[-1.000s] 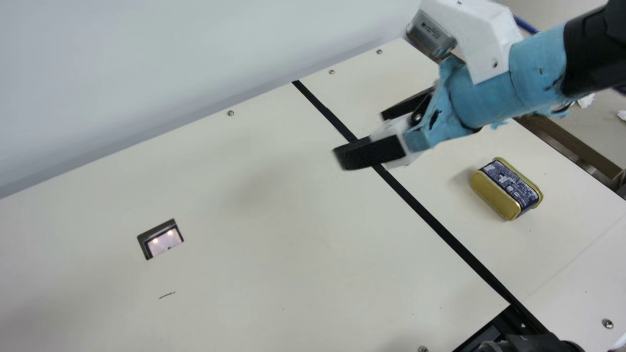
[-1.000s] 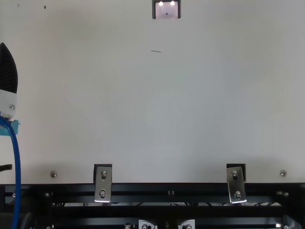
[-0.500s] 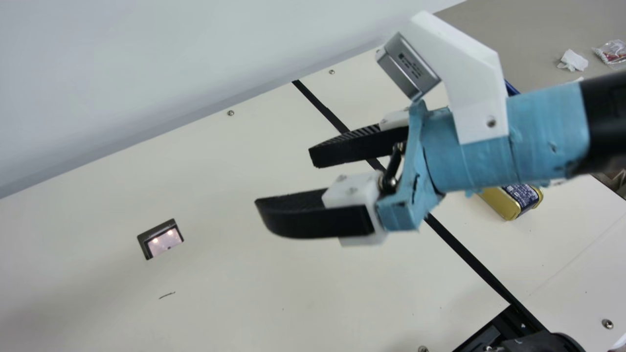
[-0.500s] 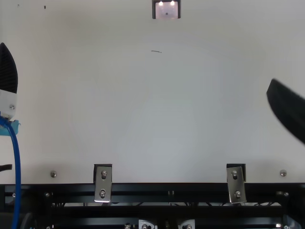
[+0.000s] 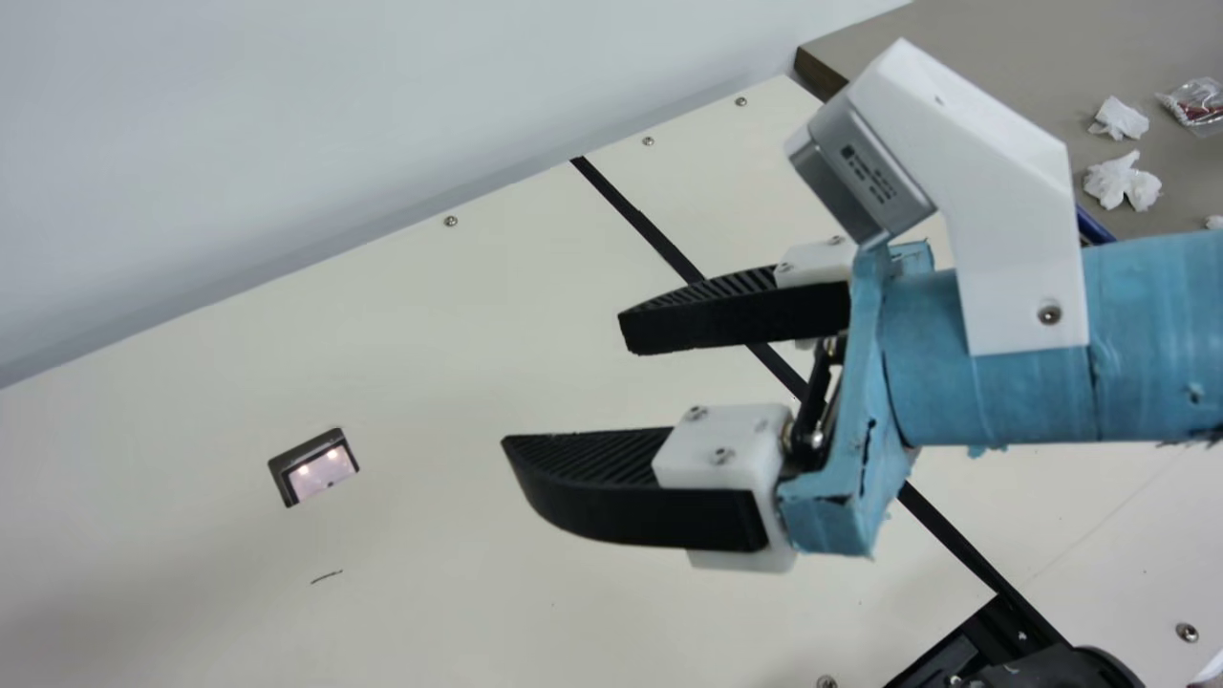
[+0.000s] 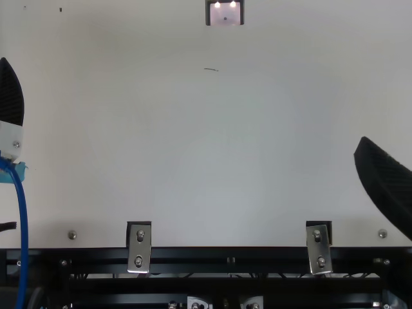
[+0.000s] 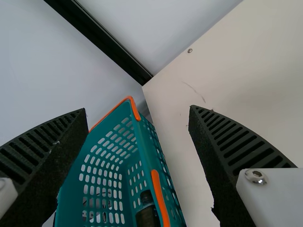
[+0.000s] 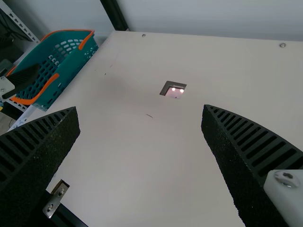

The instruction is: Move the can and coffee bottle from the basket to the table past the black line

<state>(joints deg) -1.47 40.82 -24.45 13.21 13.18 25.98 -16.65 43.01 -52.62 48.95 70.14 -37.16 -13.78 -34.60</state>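
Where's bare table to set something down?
The table between the dark-framed square and the two metal brackets. Crowded: the black line, partly behind the right gripper in the main view; the left side, with the left gripper and basket.

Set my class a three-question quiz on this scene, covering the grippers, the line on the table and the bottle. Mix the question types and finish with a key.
1. True or false: the left gripper and the right gripper are both open.

2. Fill the gap: in the main view, the line that crosses the table and passes behind the right gripper is ____ in colour.

3. Where is the dark-capped bottle?
A. On the table, past the line
B. Inside the basket
C. Between the right gripper's fingers

Key: 1 true; 2 black; 3 B.
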